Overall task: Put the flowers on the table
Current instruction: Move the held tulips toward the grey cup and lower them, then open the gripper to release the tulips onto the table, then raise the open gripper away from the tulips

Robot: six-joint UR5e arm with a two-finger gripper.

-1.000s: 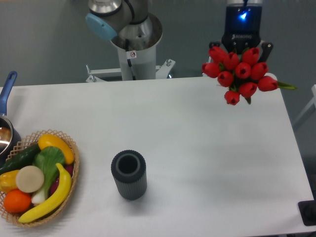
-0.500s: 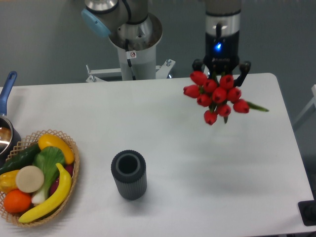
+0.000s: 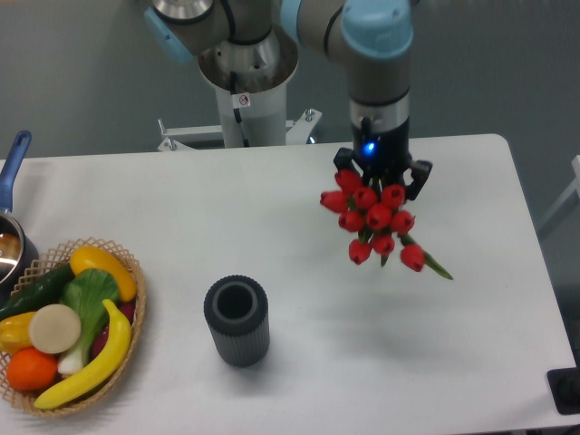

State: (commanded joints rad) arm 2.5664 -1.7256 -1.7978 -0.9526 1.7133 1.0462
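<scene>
L edge: pan handle, fruit/veg basket. Ctr: ribbed grey vase. R of ctr: gripper closed on tulip bunch, held above white table. Risk: release too high and your tulips bounce or roll.

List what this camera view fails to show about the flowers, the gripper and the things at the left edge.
- Flowers: stems and any tie hidden behind the buds.
- Gripper: fingertips covered by the buds, so its grip cannot be seen.
- Pot: cut off by the left edge.
- Basket: lower items buried under the banana.
</scene>
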